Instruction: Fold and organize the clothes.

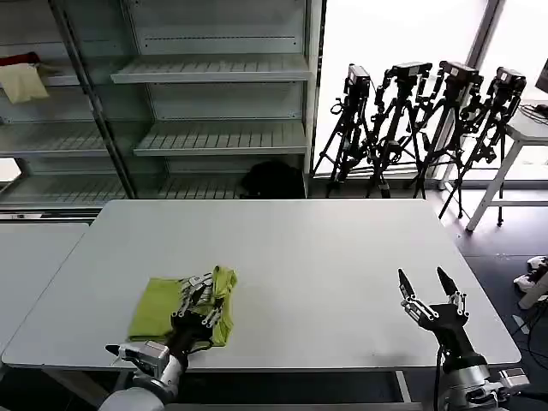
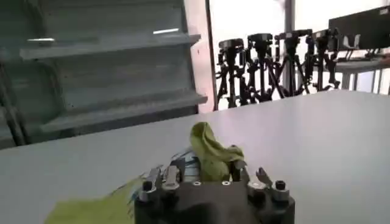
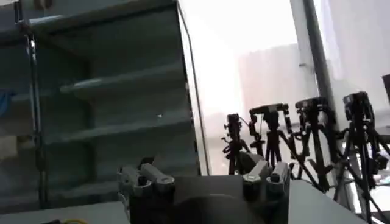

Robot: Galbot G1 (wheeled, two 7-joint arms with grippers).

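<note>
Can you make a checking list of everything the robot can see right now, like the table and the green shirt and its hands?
Surface: white table, mostly bare.
Job's things: one green shirt, partly folded, near the front left edge.
Clutter: nothing seen on the table.
Grippers: left gripper on the shirt, a bunched fold between its fingers; right gripper open, above the front right of the table.
Cables: a black one hanging by the right arm.
Surroundings: shelves behind, tripods by the window.
</note>
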